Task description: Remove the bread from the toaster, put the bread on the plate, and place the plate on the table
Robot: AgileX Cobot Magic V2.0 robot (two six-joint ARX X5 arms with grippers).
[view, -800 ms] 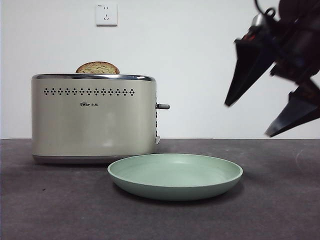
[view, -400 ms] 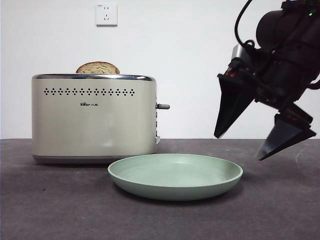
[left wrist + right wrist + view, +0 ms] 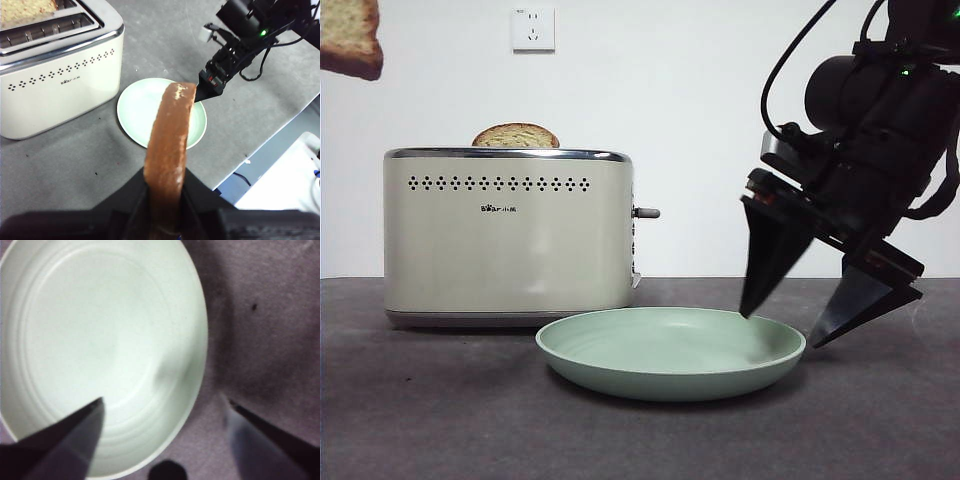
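My left gripper (image 3: 165, 186) is shut on a slice of bread (image 3: 170, 135), held edge-on high above the table; the slice shows in the front view's top left corner (image 3: 350, 38). A second slice (image 3: 515, 135) stands in the cream toaster (image 3: 505, 240), also seen in the left wrist view (image 3: 55, 80). The mint-green plate (image 3: 670, 352) lies on the table in front of the toaster's right end. My right gripper (image 3: 782, 328) is open and straddles the plate's right rim: one jaw over the plate's inside (image 3: 100, 340), the other outside it, over the table.
The dark table (image 3: 420, 420) runs to an edge near the plate in the left wrist view (image 3: 260, 145). A wall socket (image 3: 533, 28) is on the white wall behind. The right arm's body and cables (image 3: 880, 130) hang over the table's right side.
My right gripper has come down and to the left, from high at the right to the plate's right rim. The held bread slice has come into the front view's top left corner.
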